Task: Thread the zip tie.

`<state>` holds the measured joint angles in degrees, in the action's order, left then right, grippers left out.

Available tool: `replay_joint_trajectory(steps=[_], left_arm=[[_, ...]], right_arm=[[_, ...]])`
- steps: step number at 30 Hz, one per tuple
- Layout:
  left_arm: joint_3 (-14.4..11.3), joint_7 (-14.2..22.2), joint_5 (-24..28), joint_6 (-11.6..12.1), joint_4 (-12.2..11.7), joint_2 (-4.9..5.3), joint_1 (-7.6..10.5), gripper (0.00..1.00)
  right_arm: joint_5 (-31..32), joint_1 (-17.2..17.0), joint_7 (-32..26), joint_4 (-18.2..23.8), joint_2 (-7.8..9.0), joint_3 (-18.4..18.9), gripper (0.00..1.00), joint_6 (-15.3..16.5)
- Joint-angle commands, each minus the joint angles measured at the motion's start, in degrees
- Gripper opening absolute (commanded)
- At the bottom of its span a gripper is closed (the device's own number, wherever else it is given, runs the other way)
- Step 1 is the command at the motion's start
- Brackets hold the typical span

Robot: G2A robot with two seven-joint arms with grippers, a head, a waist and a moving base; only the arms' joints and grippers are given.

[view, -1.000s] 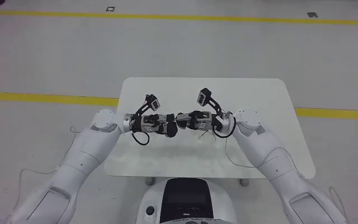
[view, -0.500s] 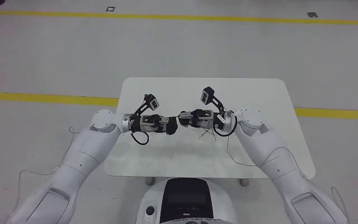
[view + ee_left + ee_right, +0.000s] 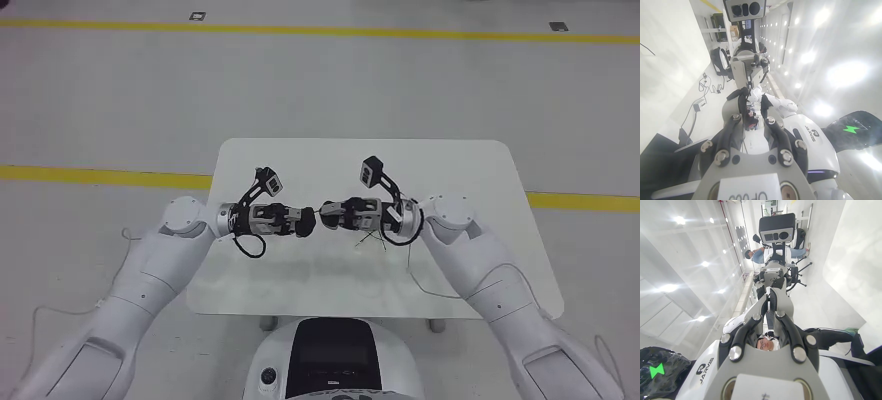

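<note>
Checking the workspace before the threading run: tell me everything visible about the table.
The table has a plain white, smooth rectangular top with rounded corners, level on a pale floor; two feet show under its near edge. The left gripper and right gripper hang tip to tip over its middle. Thin dark strands show against it by the right wrist; whether they rest on it is unclear.

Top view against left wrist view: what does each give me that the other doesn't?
Top view only: the whole table beneath, and how close the left hand and right hand sit over it, almost touching. Left wrist view only: the right hand head-on, with its camera behind it. Both: the two hands facing each other. The zip tie shows as a thin dark line between their tips in the top view.
</note>
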<state>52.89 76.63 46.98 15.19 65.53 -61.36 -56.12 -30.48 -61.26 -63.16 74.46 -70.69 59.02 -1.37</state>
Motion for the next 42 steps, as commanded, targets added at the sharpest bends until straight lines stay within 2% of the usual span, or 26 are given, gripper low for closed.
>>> replay_joint_trajectory(steps=[1,9,29,35,36,42], left_arm=[[0.0,0.0,0.0,0.0,0.0,0.01,-0.04,0.16],[0.2,-0.3,-0.2,-0.2,0.0,-0.01,-0.13,0.09],[-0.4,-0.4,-0.3,-0.3,-0.8,-0.37,0.33,0.09],[-0.3,-0.5,-0.4,-0.3,-1.0,-0.43,0.41,0.04],[-0.3,-0.5,-0.4,-0.3,-1.0,-0.43,0.42,0.0],[-0.3,-0.4,-0.7,-0.5,-1.1,-0.43,0.52,0.0]], right_arm=[[0.2,0.0,0.0,0.0,0.02,-0.1,0.0,0.0],[0.5,0.3,-0.3,-0.1,0.06,-0.6,0.0,0.1],[0.3,0.9,-1.9,-0.1,0.13,-1.5,0.0,0.7],[0.6,1.1,-2.4,-0.2,0.21,-1.7,0.0,0.7],[0.6,1.1,-2.4,-0.2,0.22,-1.7,0.0,0.7],[0.1,1.1,-1.9,-0.3,0.2,-1.8,0.0,0.7]])
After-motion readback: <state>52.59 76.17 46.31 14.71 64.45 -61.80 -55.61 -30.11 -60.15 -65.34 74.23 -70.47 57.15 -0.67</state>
